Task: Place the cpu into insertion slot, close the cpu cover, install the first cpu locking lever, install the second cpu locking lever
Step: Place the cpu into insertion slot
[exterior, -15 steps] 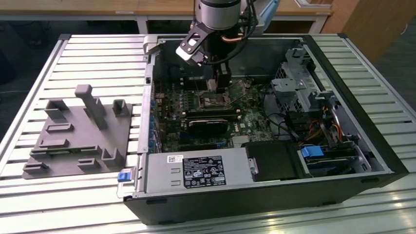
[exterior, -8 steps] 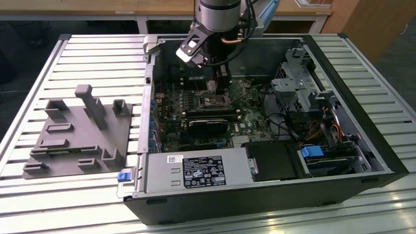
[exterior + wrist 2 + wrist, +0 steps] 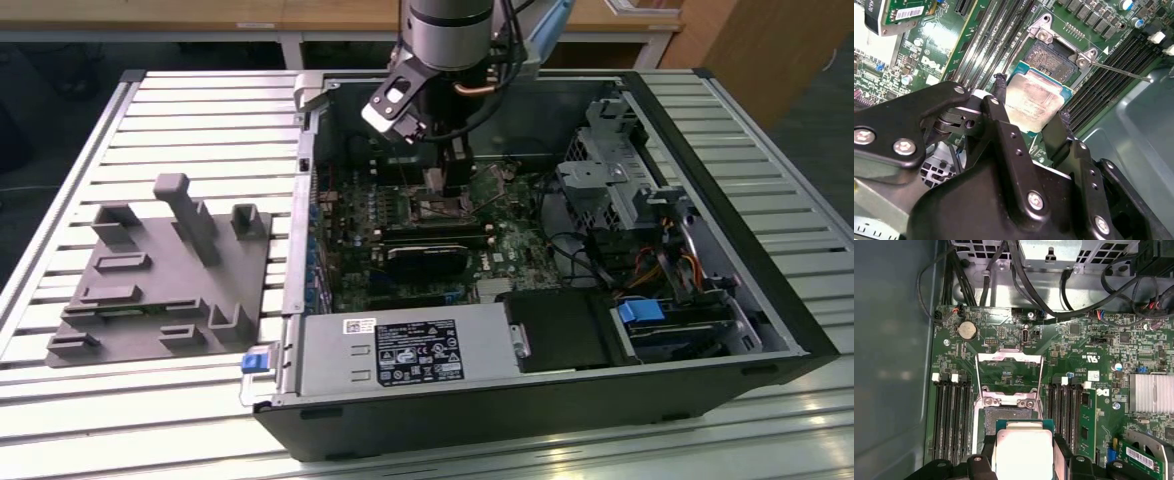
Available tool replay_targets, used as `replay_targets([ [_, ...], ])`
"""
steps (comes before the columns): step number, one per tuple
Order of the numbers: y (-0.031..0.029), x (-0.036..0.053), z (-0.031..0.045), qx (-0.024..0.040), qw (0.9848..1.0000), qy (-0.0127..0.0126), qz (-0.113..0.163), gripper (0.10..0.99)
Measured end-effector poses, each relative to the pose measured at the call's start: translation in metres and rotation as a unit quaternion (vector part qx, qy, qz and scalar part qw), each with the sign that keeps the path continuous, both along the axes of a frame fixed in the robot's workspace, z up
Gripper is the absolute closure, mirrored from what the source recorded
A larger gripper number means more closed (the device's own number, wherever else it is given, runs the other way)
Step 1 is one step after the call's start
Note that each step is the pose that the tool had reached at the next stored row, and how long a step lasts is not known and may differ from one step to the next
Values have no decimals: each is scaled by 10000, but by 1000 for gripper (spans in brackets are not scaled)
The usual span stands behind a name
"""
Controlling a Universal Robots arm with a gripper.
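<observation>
- Slatted metal table [image 3: 174, 110] carrying an open case [image 3: 534, 400] laid on its side, board facing up, so reachable from straight above.
- At the exterior view's left, a grey fixture [image 3: 160, 270] with upright posts, well apart from the work.
- Reaching down into the case, the gripper [image 3: 447, 165], low over the middle of the board.
- Closed part-way on the cpu [image 3: 1035, 100], with the fingers [image 3: 1004, 120] pinching two opposite edges and the pale metal face left bare. Probably held this way to keep the chip flat and free to settle squarely.
- Held just over the slot [image 3: 1056, 60], overlapping its near edge in both wrist views. Not seated yet, judging by the dark socket floor showing beyond the chip.
- Hard to tell whether quite level or slightly tilted.
- Cover [image 3: 1009, 358] swung up and back off the slot, with board visible through its window. Open so nothing bars the way down.
- Lever [image 3: 1119, 70], a thin rod jutting from a slot corner across the memory slots [image 3: 1099, 92]. Unlatched by the look of it, which would explain the freed cover.
</observation>
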State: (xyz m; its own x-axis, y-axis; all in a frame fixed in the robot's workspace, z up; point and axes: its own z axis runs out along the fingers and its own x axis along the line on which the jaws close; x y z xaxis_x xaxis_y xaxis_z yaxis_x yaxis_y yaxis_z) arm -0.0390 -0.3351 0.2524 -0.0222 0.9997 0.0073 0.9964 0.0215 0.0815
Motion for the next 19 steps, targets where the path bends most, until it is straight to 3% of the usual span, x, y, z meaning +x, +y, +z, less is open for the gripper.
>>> replay_targets([
  [19,8,0,-107,-1,10000,0,0,549],
])
